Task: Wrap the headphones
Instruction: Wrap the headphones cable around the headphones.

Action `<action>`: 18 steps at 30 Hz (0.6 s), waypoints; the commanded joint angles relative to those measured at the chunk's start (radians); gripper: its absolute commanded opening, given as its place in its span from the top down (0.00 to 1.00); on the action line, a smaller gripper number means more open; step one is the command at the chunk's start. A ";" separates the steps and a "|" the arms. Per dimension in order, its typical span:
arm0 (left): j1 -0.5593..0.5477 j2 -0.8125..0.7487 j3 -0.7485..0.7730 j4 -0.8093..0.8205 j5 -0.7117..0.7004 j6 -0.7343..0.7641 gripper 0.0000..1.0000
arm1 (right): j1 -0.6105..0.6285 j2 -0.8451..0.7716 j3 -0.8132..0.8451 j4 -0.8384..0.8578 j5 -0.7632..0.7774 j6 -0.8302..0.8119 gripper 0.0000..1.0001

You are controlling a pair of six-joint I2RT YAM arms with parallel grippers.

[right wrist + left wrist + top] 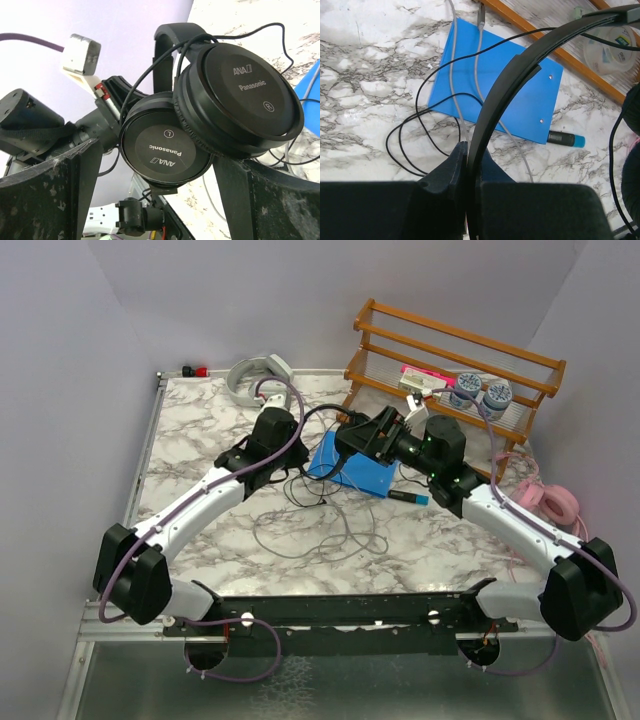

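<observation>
The black on-ear headphones (368, 436) hang in the air between my two grippers, above the blue pad. My left gripper (292, 445) is shut on their thin black headband (506, 82), which runs up from between the fingers (451, 165). In the right wrist view the two ear cups (200, 120), marked L and R, sit between the wide-apart fingers of my right gripper (157, 160); it is open, with a gap at the left finger (75, 170). The thin black cable (427, 97) loops down onto the table. The grey-white headphones (252, 375) lie at the back. The pink headphones (551, 503) lie at the right edge.
A blue pad (358, 468) lies under the headphones, with a black marker with a cyan cap (410, 497) beside it. A wooden rack (455, 358) with small jars stands at the back right. A grey cable (315, 535) sprawls over the marble table's middle.
</observation>
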 commanded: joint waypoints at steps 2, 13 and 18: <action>0.057 0.044 0.047 -0.021 0.115 -0.076 1.00 | 0.000 -0.087 0.008 -0.049 0.051 -0.102 0.00; 0.232 0.000 0.116 -0.115 0.313 -0.119 1.00 | 0.000 -0.246 -0.220 0.069 -0.005 -0.393 0.01; 0.246 -0.043 0.172 -0.191 0.373 -0.115 1.00 | 0.000 -0.291 -0.454 0.414 0.024 -0.556 0.08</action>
